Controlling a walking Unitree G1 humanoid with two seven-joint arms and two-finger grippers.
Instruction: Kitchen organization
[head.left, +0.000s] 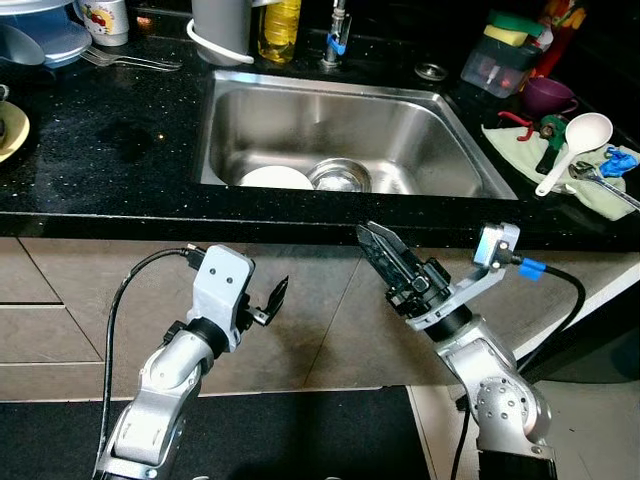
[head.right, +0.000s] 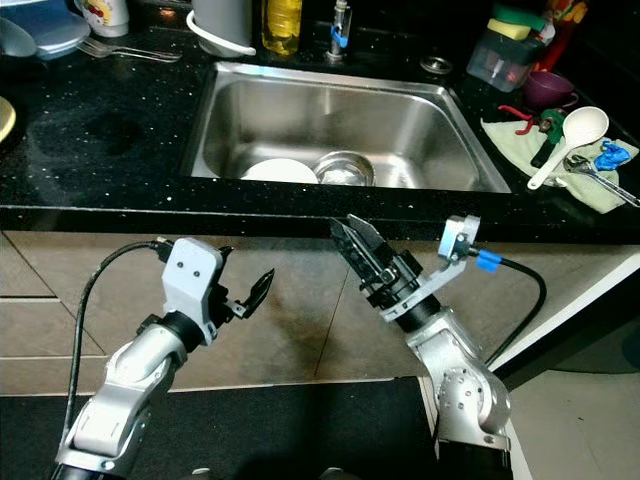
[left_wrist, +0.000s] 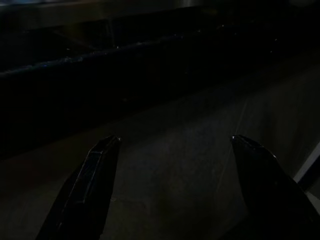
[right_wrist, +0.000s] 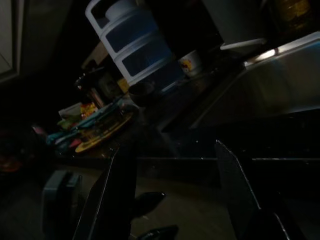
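This is a home kitchen. A stainless steel sink (head.left: 345, 135) is set into a black speckled countertop (head.left: 110, 140), with a white plate (head.left: 277, 178) lying in it beside the metal drain. A tap (head.left: 337, 35) and a bottle of yellow oil (head.left: 279, 28) stand at its far edge. To the right, a white ladle (head.left: 575, 145) rests on a cloth (head.left: 560, 165); forks (head.left: 130, 60) lie far left.

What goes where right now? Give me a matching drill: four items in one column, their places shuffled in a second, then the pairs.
Items:
1. white plate
2. white ladle
3. fork
4. right pincer

Places:
A. on the counter left of the sink
B. in the sink beside the steel drain
C. below the counter edge, in front of the sink
D. on the cloth right of the sink

Pairs: 1-B, 2-D, 3-A, 4-C
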